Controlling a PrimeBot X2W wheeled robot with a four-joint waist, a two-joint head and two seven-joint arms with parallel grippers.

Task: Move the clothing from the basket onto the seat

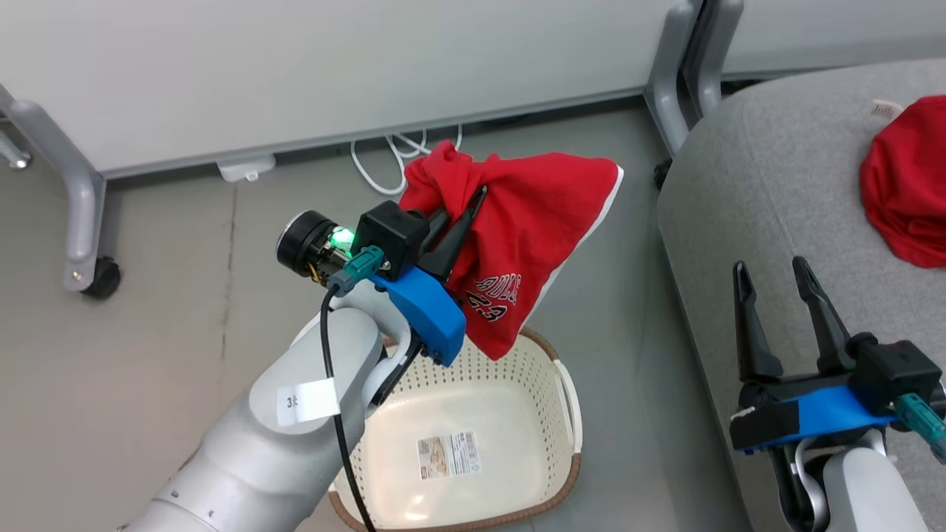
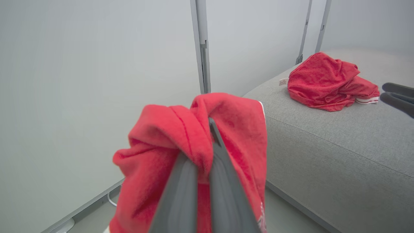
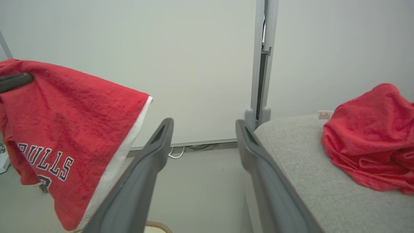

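The left gripper (image 1: pixel 474 202) is pinching the lettered garment (image 1: pixel 543 222) above the basket (image 1: pixel 570 414) (right gripper (image 1: pixel 770 270) gaping, empty); the dangling hem is well clear of the seat (image 1: pixel 783 170) edge.

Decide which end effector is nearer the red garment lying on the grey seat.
Right. The right end effector hangs open over the edge of the seat, short of the red garment. The left end effector is farther off, raised near the basket, shut on the lettered garment.

Garments two: lettered garment (image 1: pixel 532 214), plain garment (image 1: pixel 905 185); basket (image 1: pixel 543 377) one; seat (image 1: pixel 776 170) one.
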